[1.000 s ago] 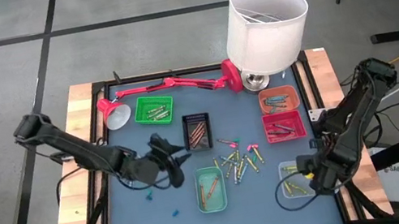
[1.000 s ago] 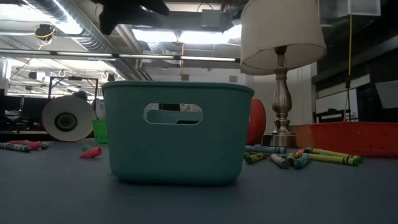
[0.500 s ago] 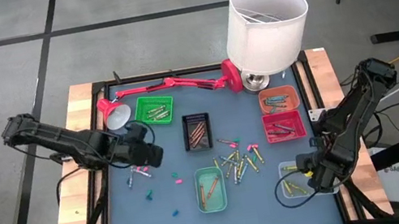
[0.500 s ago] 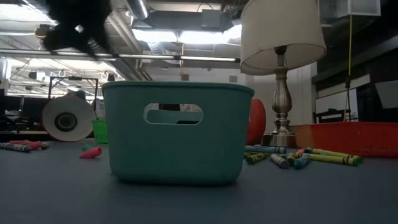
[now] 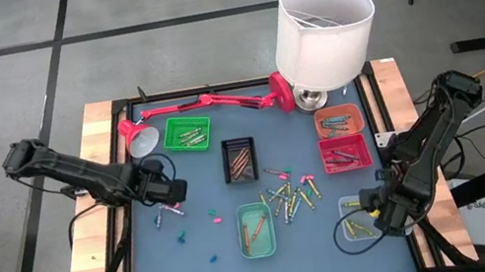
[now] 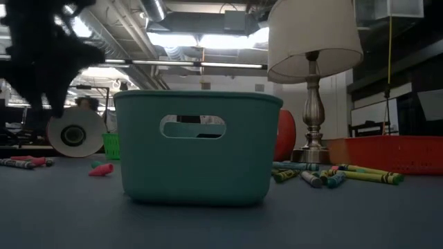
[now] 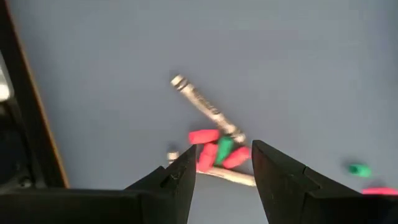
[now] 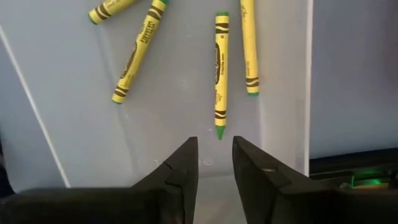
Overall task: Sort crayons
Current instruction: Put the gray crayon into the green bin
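**Crayons part-sorted; both arms over their own patches**

Blue surface (image 5: pixel 159 261) inside a dark raised frame, wooden margin outside it. White-shaded lamp (image 5: pixel 322 30) at the far edge, red desk lamp (image 5: pixel 207 102) laid along the same edge; together these block most of the far side, so free room lies near and to the left.

Small trays spread across the middle and right: green tray (image 5: pixel 187 134), dark tray (image 5: pixel 241 158), orange tray (image 5: pixel 339 121), red tray (image 5: pixel 346 153), teal tray (image 5: pixel 256 231), pale tray (image 5: pixel 355 217) near the right corner. Each seems to hold one colour family, hence the spacing.

Left gripper (image 7: pixel 222 169) low over the left part of the surface, released, jaws spread either side of a small cluster: a pale-wrapped stick (image 7: pixel 205 107) with pink bits (image 7: pixel 204 136) and a green bit (image 7: pixel 223 147). Probably lined up for a pick. Frame edge close on one side; open blue on the other.

Right gripper (image 8: pixel 214 163) over the pale tray, jaws apart, nothing between them. Yellow crayons (image 8: pixel 221 74) lying flat on the tray floor just ahead, tray wall close beside them. Likely a drop just made.

Unsorted crayons (image 5: pixel 291 195) still heaped between the teal and red trays; a few stray bits (image 5: pixel 181 237) at left.
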Motion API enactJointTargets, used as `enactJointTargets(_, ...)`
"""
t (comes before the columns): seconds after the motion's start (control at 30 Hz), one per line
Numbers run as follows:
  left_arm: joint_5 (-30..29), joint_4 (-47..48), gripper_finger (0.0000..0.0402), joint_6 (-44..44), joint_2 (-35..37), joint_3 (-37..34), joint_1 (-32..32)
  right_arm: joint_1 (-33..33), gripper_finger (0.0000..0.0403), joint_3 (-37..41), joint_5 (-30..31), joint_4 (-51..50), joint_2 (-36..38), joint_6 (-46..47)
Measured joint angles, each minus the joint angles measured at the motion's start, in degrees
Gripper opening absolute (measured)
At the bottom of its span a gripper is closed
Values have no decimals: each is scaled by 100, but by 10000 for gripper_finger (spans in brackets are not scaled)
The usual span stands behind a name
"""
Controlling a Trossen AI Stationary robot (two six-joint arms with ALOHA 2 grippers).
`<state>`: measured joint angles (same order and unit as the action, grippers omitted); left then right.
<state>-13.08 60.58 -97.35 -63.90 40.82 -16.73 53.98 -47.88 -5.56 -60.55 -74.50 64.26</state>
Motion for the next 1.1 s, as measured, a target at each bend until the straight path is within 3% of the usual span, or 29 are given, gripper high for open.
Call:
enactJointTargets(0.6, -111, -2230, 139, -1194, 20, -1775, 3, 0, 95, 0, 0, 190, 0, -173)
enactJointTargets(0.93, -196, -2409, 137, -1219, 22, -1880, 159, 0, 95, -2, 3, 355, 0, -325)
enactJointTargets(1.1, -177, -2375, 114, -1208, 20, -1886, 195, 0, 95, -2, 146, 402, 0, -327)
